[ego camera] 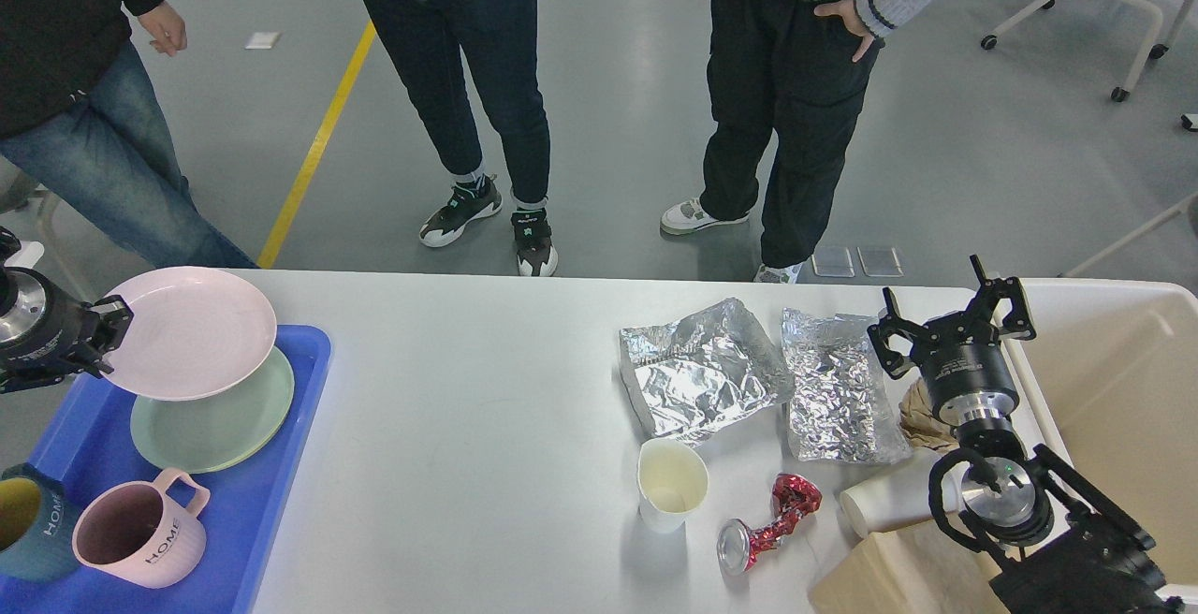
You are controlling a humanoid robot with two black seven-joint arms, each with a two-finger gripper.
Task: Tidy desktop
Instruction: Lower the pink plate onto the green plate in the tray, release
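The white desktop (pixel 487 427) spans the view. My left gripper (pixel 105 338) at the far left is shut on the rim of a pink plate (pixel 187 333), held just above a green plate (pixel 220 417) in the blue tray (pixel 262 502). My right gripper (pixel 950 319) stands open at the right, above the table edge beside the foil. On the desktop lie two crumpled foil sheets (pixel 702 371) (pixel 838 394), an upright paper cup (pixel 671 483), a crushed red can (pixel 767 525), a tipped paper cup (pixel 889 499) and crumpled brown paper (pixel 919 413).
A pink mug (pixel 140 530) and a dark teal mug (pixel 33 525) stand in the tray's near end. A cream bin (pixel 1114 380) sits at the right edge. A cardboard box (pixel 889 572) lies at the front right. Three people stand beyond the table.
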